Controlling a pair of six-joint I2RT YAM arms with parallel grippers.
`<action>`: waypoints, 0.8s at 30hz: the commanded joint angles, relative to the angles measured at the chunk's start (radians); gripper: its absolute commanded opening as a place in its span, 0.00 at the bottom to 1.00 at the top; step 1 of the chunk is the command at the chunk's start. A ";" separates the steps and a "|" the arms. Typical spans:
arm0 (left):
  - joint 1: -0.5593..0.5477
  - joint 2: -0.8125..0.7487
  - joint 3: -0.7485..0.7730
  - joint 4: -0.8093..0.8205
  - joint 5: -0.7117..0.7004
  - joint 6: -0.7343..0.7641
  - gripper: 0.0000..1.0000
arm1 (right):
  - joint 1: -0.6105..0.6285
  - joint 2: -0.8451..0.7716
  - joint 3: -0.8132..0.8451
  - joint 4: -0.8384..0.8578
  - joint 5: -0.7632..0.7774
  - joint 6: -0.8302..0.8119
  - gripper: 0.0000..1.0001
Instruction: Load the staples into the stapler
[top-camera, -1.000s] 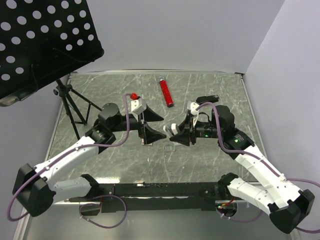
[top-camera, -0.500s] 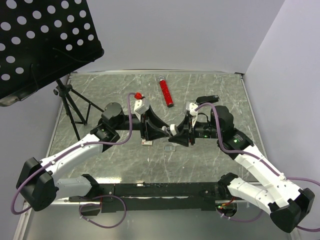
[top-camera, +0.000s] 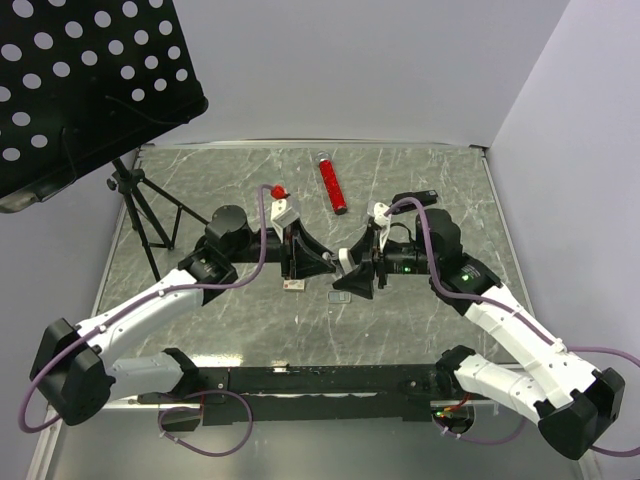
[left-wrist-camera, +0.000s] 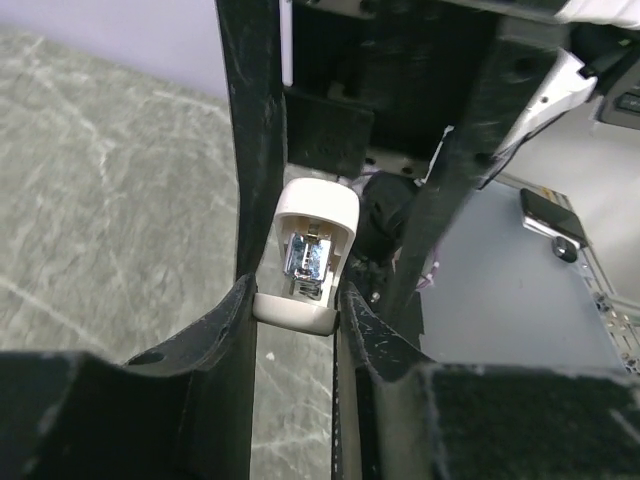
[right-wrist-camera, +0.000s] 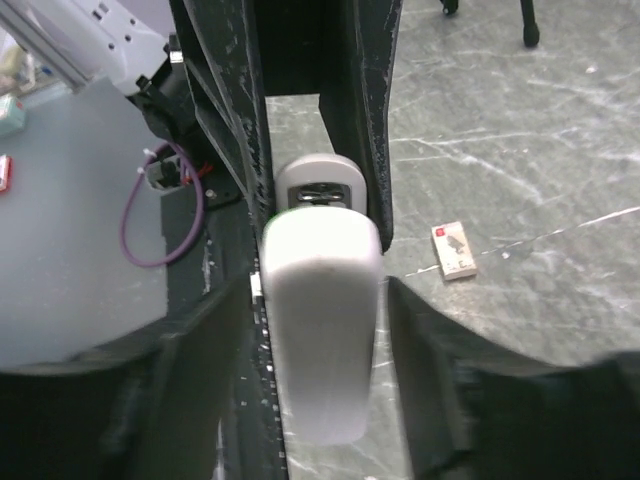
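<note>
the grey marbled tabletop (top-camera: 250, 320) carries everything, with a black perforated panel (top-camera: 80, 80) on a tripod (top-camera: 140, 205) over its far left corner. my two arms meet over the middle. my left claw (left-wrist-camera: 297, 300) is narrowed onto the stapler's white casing (left-wrist-camera: 318, 205), whose near end is wedged between both fingers (left-wrist-camera: 215, 340), so i am holding it clear of the tabletop. my right claw (right-wrist-camera: 320, 290) stands wide around the same casing from the other side, with a strip of tabletop showing between the casing and one finger (right-wrist-camera: 450, 380), so it is not pinching. the casing is rounded and open at the end facing my left wrist, and bright silver metal sits inside that opening; i cannot tell what the metal part is. a red tube (top-camera: 332, 185) with a clear tip lies at the far middle of the tabletop, and i cannot tell what it contains. a black object (top-camera: 416, 198) lies flat at the far right, just beyond my right arm, apart from both claws. a small beige box piece (right-wrist-camera: 453, 250) with a red mark lies flat under my left claw, and its contents are not visible. the staples (top-camera: 340, 297), a tiny grey strip, lie on the tabletop just below my right claw, well apart from the stapler.
</note>
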 joint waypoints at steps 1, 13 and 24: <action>0.019 -0.080 0.021 -0.067 -0.071 0.050 0.01 | 0.000 -0.004 0.066 0.045 0.011 0.040 0.83; 0.076 -0.128 -0.002 -0.154 0.005 0.085 0.01 | -0.002 0.056 0.143 0.022 -0.015 0.046 0.68; 0.076 -0.136 0.028 -0.234 0.041 0.136 0.01 | 0.003 0.120 0.207 0.019 -0.077 0.054 0.63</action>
